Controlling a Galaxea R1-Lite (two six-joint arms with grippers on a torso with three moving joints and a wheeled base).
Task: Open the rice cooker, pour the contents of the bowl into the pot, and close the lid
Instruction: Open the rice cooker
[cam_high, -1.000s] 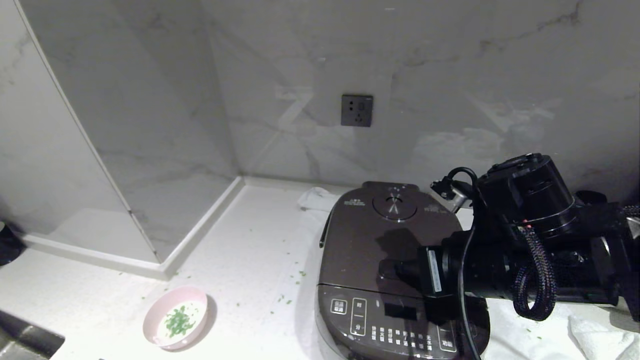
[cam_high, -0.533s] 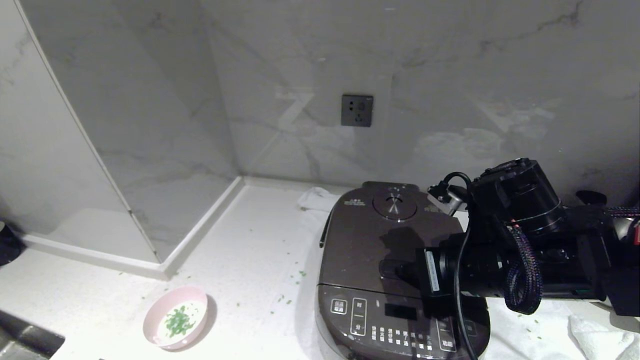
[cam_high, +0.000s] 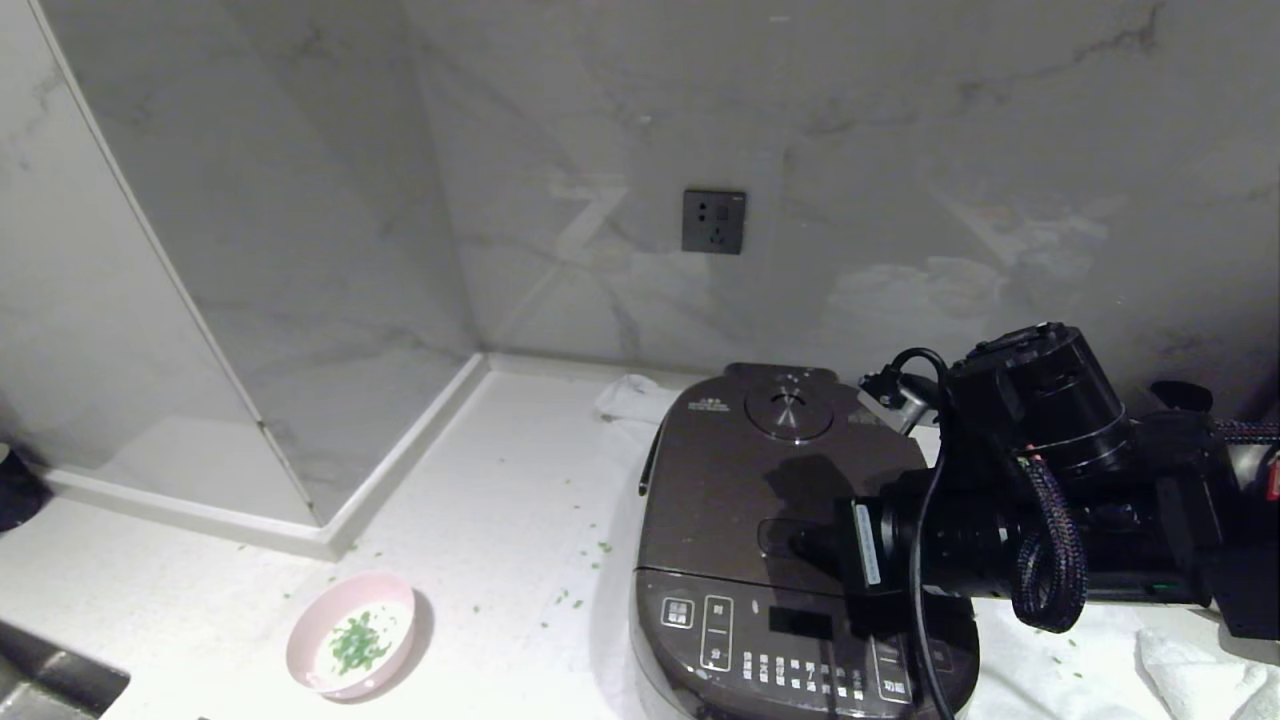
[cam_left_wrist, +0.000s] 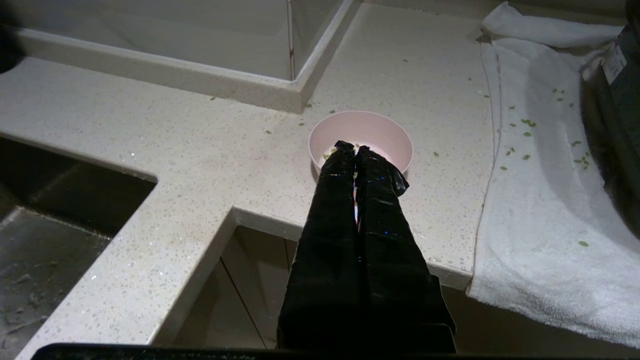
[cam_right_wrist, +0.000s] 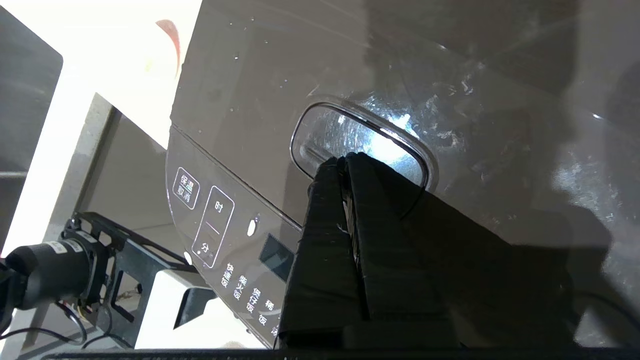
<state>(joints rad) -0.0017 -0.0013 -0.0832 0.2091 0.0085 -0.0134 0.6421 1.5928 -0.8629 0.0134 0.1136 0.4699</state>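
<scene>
Pressing on the oval release button (cam_right_wrist: 357, 145) is judged to be the step in hand: the right gripper (cam_right_wrist: 346, 162), its fingers brought together on nothing, is set with its tips at the near edge of that button on the lid (cam_high: 780, 470) of the rice cooker (cam_high: 790, 540). The button's long axis runs across the cooker's front, and the closed fingers meet it from the robot's right, so the coming push is judged to go down into the button directly under the tips. The lid is down and latched, and the pot is hidden beneath it. The bowl (cam_high: 350, 635) stands on the white counter (cam_high: 500, 520) well to the left of the cooker, upright, with the chopped green contents (cam_high: 358, 640) inside; a few green bits are scattered on the counter. The left gripper (cam_left_wrist: 354, 150), likewise closed and empty, is parked well above counter height near the counter's front edge, pointing toward the bowl, and is much the nearer arm to it.
</scene>
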